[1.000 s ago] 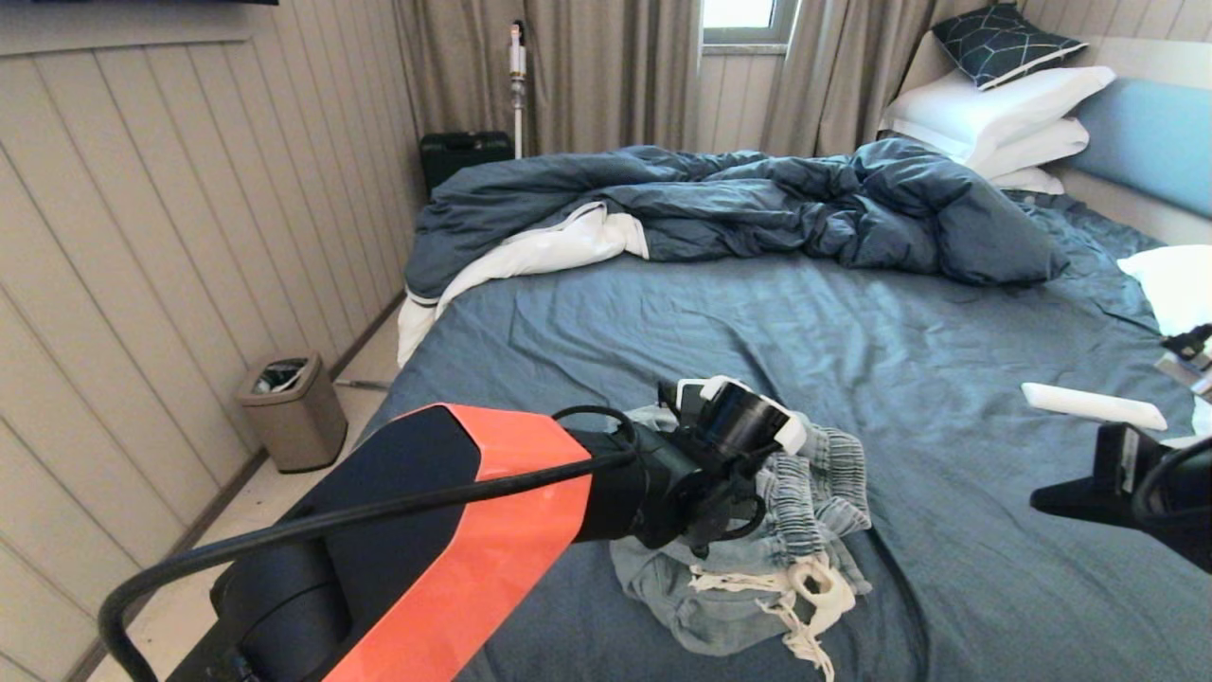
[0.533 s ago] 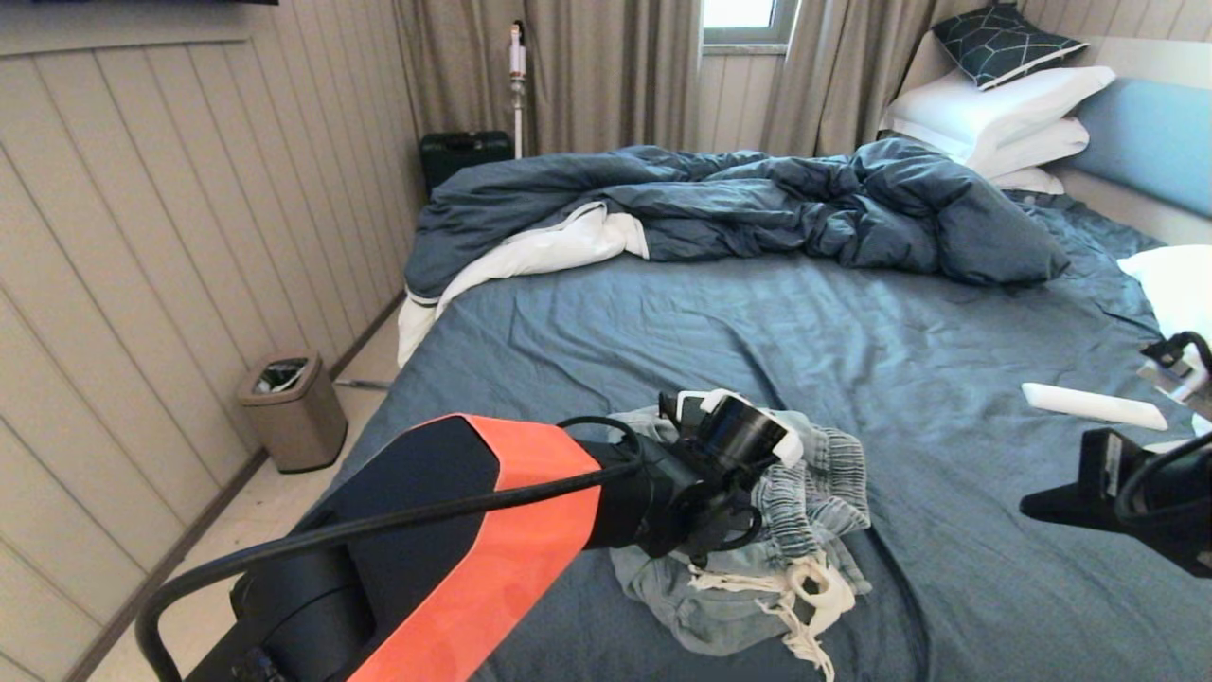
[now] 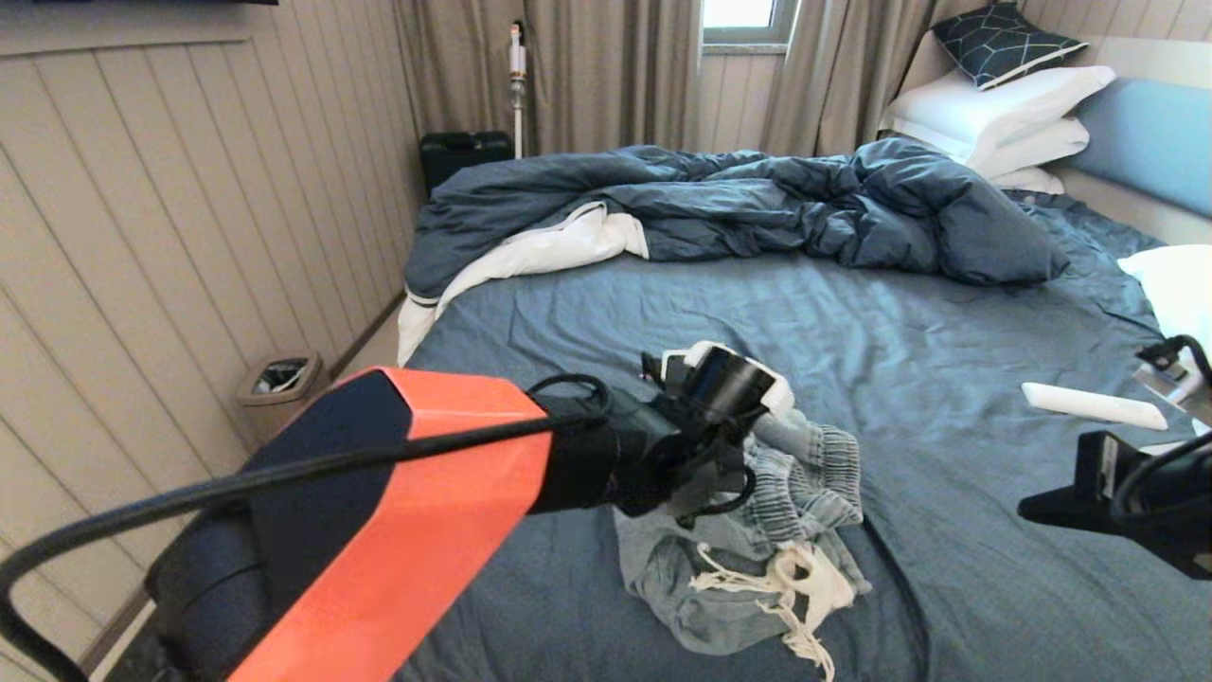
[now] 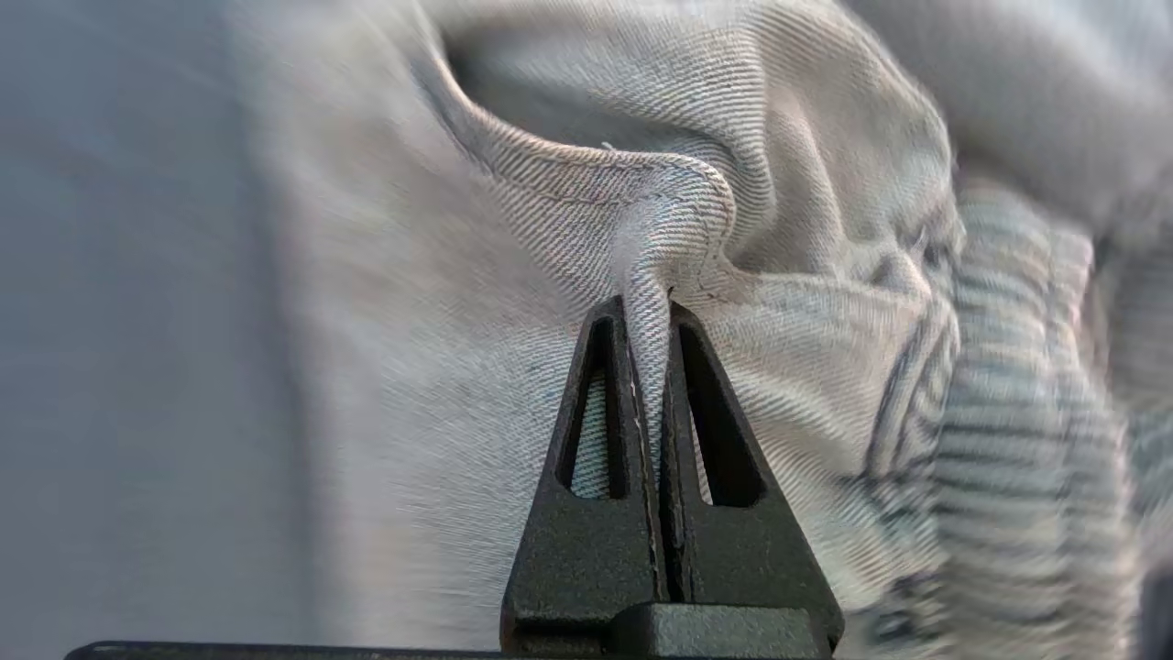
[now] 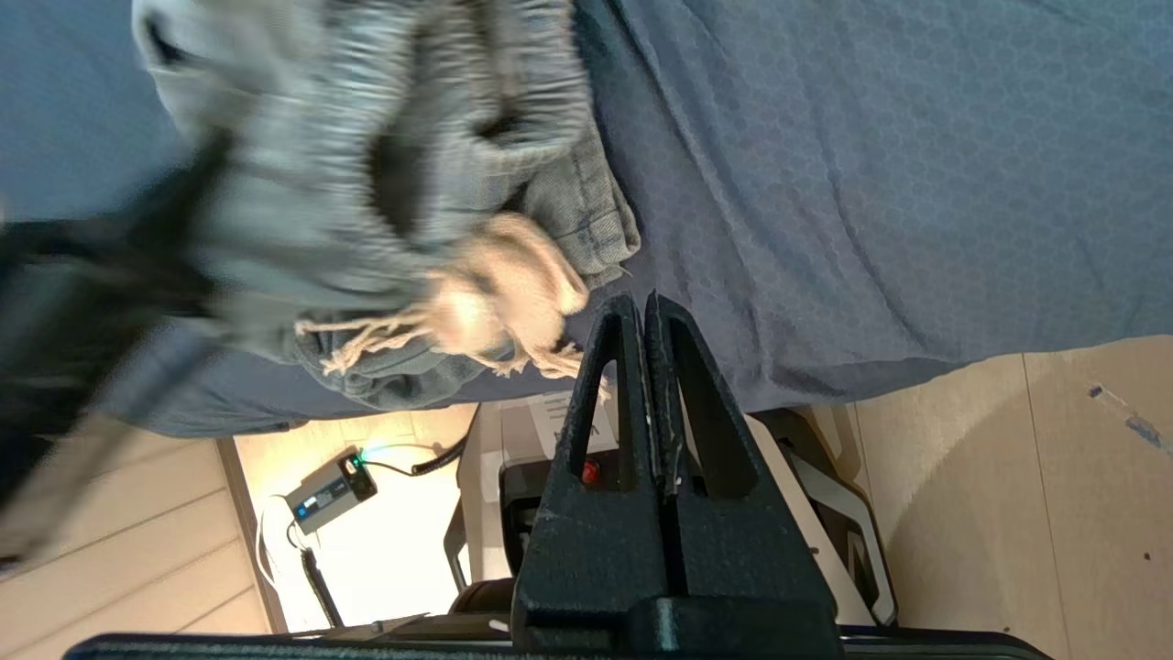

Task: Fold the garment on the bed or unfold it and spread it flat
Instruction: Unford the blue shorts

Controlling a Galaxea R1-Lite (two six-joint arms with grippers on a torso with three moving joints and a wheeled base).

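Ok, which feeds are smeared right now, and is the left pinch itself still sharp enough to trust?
Left wrist view: the fingers and the pinched fold of the garment are crisp; the waistband and surrounding cloth smear. Right wrist view: the shorts and drawstring blur, while the shut right gripper and the bed stay sharp. Head view: sharp throughout.

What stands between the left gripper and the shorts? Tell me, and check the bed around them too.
Nothing does: the left gripper is shut on a fold of the shorts. The sheet of the bed beyond them is bare up to the duvet.
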